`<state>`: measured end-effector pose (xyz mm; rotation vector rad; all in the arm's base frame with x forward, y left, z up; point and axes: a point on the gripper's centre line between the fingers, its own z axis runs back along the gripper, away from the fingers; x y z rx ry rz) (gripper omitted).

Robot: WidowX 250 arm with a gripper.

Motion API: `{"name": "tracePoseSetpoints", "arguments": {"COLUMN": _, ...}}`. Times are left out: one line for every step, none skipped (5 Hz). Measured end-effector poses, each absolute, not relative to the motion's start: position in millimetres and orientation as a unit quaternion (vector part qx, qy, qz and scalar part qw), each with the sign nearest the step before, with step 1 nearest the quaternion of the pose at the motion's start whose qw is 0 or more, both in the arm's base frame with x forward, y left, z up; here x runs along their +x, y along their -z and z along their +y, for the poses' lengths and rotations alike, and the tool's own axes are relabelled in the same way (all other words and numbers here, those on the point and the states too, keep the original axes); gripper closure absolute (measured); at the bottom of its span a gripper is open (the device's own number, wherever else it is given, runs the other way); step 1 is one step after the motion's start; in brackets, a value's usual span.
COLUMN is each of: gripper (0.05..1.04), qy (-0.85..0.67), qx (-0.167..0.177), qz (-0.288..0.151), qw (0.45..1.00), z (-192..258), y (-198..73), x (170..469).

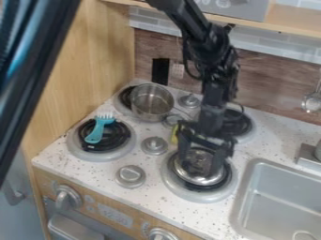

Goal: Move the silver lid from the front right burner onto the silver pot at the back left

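- Speckled bench (150, 199), lower ctr.
- Gripper (201, 161) at metal dish (198, 179), lower rt. of ctr.; fingers apart.
- Dish: prob. light, stiff, slick; best held at rim.

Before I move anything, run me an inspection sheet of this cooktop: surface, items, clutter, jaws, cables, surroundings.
Surface: speckled white counter with four burners and several knobs.
Item at the jaws: round metal pan or lid on the front right burner.
Clutter: metal pot at the rear left burner; teal brush on the front left burner; yellow item, partly hidden behind the arm.
Gripper: low over the round metal piece, jaws apart; contact cannot be told.
Cables: thin black cable looping beside the arm.
Surroundings: sink at right, ladle hanging near the wall.
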<state>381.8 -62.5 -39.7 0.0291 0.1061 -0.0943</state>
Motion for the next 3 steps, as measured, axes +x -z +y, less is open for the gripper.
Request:
{"name": "tracePoseSetpoints", "arguments": {"gripper": 0.085, "qy": 0.041, "qx": 0.015, "qz": 0.046, "qw": 0.998, "z": -63.4, "y": 40.9, "x": 388.3}}
{"name": "tracePoseSetpoints", "arguments": {"gripper": 0.140, "qy": 0.043, "qx": 0.010, "qz": 0.042, "qw": 0.998, "z": -65.6, "y": 41.7, "x": 394.0}}
{"name": "tracePoseSetpoints", "arguments": {"gripper": 0.418, "qy": 0.046, "qx": 0.014, "qz": 0.040, "qw": 0.998, "z": -64.4, "y": 40.8, "x": 395.8}}
